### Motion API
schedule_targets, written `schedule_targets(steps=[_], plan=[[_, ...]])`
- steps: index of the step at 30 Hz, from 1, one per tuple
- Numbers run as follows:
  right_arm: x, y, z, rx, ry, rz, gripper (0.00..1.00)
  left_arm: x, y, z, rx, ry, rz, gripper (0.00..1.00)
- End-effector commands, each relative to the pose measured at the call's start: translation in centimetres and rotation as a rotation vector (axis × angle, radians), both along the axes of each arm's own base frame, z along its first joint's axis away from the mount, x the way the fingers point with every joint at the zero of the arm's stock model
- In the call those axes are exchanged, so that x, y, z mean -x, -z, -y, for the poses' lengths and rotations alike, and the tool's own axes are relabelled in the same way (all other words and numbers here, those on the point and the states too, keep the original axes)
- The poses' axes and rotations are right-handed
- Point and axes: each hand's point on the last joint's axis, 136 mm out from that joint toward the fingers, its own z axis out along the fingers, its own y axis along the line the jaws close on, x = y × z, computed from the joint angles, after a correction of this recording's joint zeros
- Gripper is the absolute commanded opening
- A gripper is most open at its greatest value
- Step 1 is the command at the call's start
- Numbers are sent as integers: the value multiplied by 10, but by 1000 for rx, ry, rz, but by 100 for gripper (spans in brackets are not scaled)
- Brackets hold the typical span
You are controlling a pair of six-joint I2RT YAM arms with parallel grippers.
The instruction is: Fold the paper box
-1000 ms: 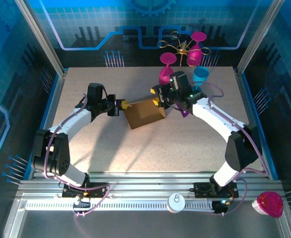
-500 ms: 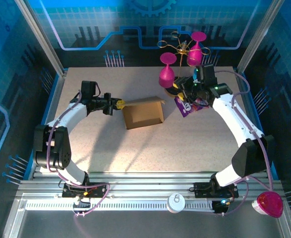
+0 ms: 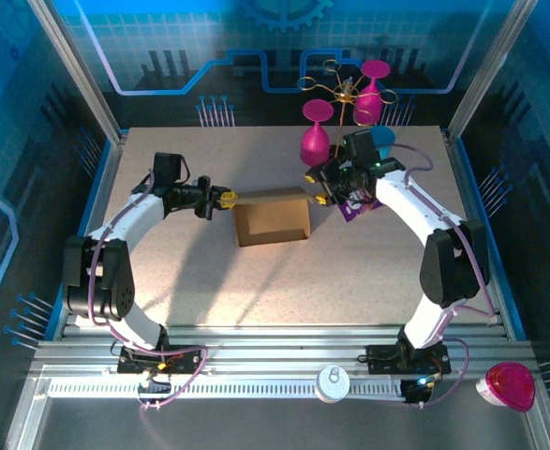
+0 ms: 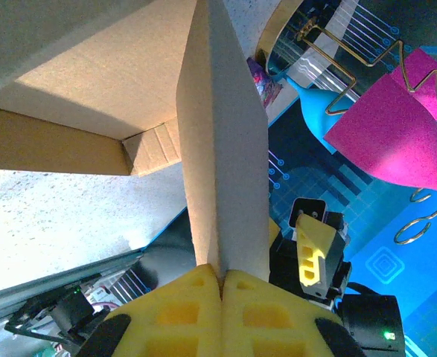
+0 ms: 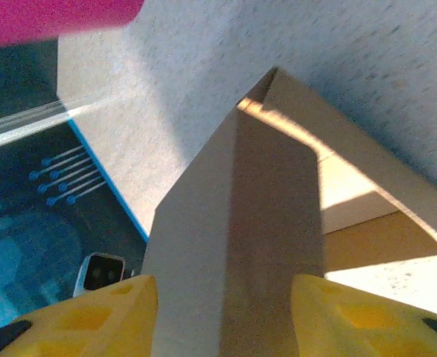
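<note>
The brown paper box (image 3: 273,223) lies open in the middle of the table, its back flap standing up. My left gripper (image 3: 228,198) is shut on the left end of that flap; in the left wrist view the yellow pads (image 4: 196,297) pinch the flap's thin edge (image 4: 222,163) at the left gripper (image 4: 222,272). My right gripper (image 3: 319,194) sits at the flap's right end. In the right wrist view it (image 5: 225,286) is open, its fingers (image 5: 129,312) on either side of a creased cardboard panel (image 5: 240,223).
A purple packet (image 3: 354,209) lies just right of the right gripper. Behind it stand pink glasses (image 3: 314,141), a blue cup (image 3: 381,139) and a gold wire rack (image 3: 345,89). Blue rails edge the table (image 3: 209,281).
The right gripper swung from the purple packet back left to the right end of the box's flap. The left gripper keeps its hold and the box has barely shifted.
</note>
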Motion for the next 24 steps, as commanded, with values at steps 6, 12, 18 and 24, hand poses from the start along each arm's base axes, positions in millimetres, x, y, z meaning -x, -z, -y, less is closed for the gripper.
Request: schedule_targets(steps=[6,12,18,24], plan=[[9,10,-32,-138,-22,-62,42,-5,-1,0,21,9,36,0],[9,26,-28,-91,-36,-65,32,-6,8,0,-8,45,64,0],[14,46,-26,2,-133,-52,29,10,34,-2,-72,112,43,21],[20,58,-20,75,-183,-43,28,30,54,-9,-172,176,2,35]])
